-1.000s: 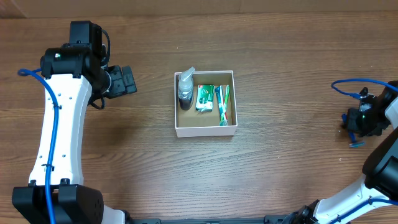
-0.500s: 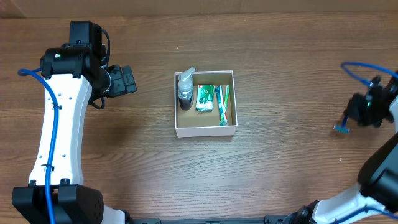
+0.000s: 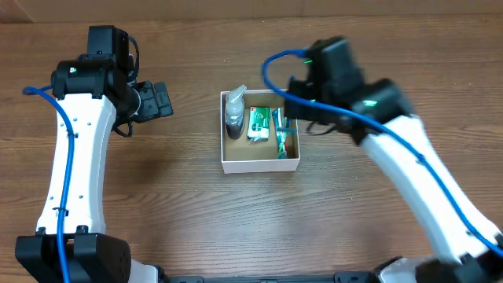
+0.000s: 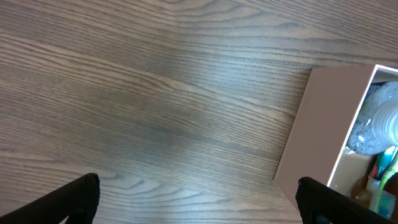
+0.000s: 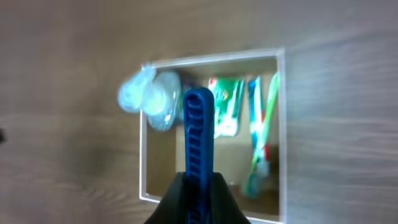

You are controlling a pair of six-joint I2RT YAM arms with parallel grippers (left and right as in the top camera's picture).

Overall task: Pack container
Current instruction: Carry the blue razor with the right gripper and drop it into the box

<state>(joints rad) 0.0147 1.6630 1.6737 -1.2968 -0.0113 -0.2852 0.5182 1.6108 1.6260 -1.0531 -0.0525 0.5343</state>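
Cardboard box (image 3: 259, 166) sits mid-tabletop (image 3: 189, 228), white walls, brown inside; it's holding a clear bottle (image 3: 234, 114) along its left side, a green packet (image 3: 258, 123) in the middle and toothbrushes (image 3: 280, 134) on the right; your right jaws are pinching a blue ridged stick (image 5: 199, 137) and hang right above the box, with the stick lying across the gap between bottle and packet in the wrist view; your left jaws are spread wide with nothing in them, well off to the box's left over bare wood; from that wrist camera you only catch the box's outer wall, the bottle's top and a bit of toothbrush.
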